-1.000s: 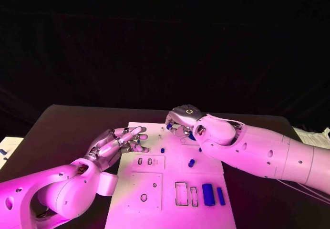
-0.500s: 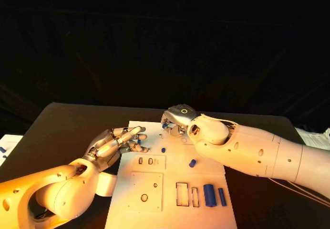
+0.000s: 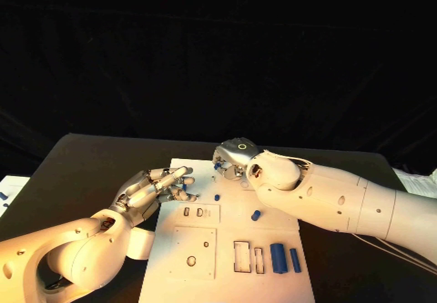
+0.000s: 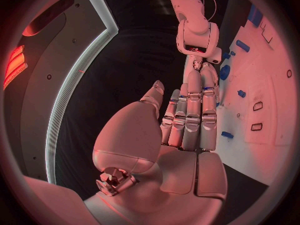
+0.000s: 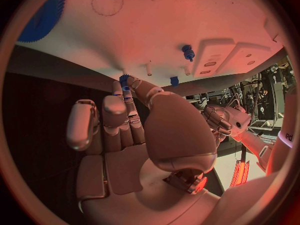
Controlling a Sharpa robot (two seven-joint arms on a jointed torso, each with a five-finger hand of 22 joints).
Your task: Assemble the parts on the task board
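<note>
Several small blue parts lie or stand on the white task board (image 3: 228, 252), which sits in the middle of the black counter (image 3: 82, 170). We note one short blue peg (image 3: 216, 197) standing near the board's far half, a second blue piece (image 3: 256, 215) lying just right of it toward the middle, and two long blue bars (image 3: 276, 257) side by side at the near right, next to two empty rectangular slots (image 3: 241, 256).

At the board's far edge the right hand (image 3: 232, 161) is curled over, fingertips down. In the right wrist view its thumb and a finger (image 5: 127, 87) pinch a small blue part (image 5: 124, 79) right at the board's edge; two more blue pegs (image 5: 187, 51) stand on the board beyond it. A blue toothed wheel (image 5: 44, 15) lies at the far corner in that same view.

The left hand (image 3: 155, 189) is at the board's left edge, near the far end. Its fingers lie straight and close together, pointing toward the right hand, and we see nothing held in it. The left wrist view shows the same flat hand (image 4: 187, 120), thumb apart, with a small blue part (image 4: 227, 134) lying on the board just beside the fingers.

The two hands are near each other but apart.
</note>
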